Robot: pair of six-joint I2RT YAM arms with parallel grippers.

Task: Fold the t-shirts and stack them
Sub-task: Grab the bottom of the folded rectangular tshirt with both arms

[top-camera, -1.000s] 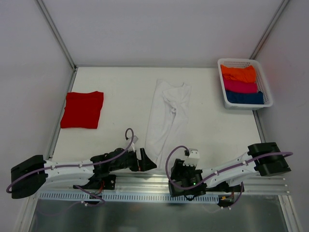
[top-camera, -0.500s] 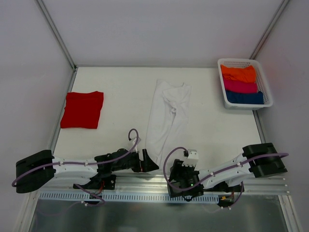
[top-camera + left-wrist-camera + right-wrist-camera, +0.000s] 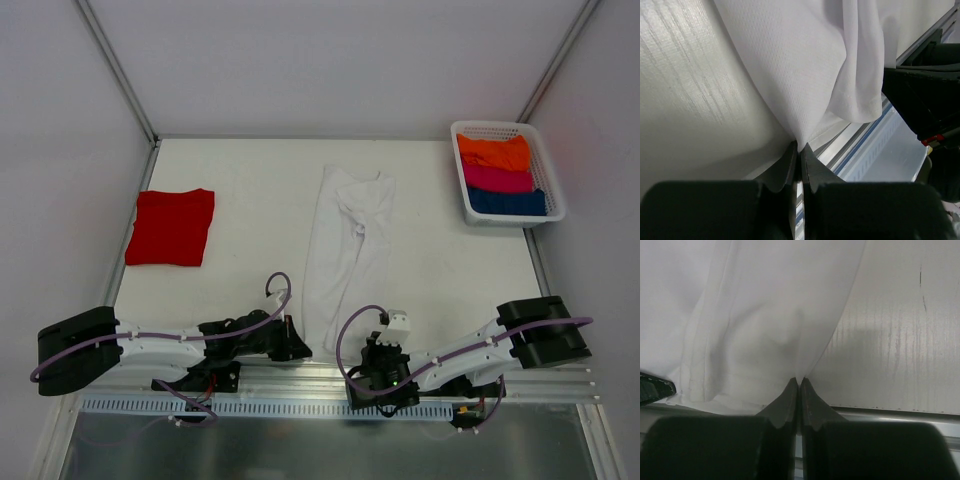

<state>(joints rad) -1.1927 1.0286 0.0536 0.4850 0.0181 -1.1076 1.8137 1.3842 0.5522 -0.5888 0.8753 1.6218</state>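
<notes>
Top external: left claw [image 3: 799, 148], right claw [image 3: 799, 382] tight on white t-shirt [image 3: 350, 240]; red t-shirt [image 3: 170, 227], basket [image 3: 507, 124] aside

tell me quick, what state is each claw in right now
Left claw: closed, pinching the white t-shirt at its near edge.
Right claw: closed, pinching the same shirt's near edge.

No readable text, label, brand, number or sign appears in any of the three views at this moment.
</notes>
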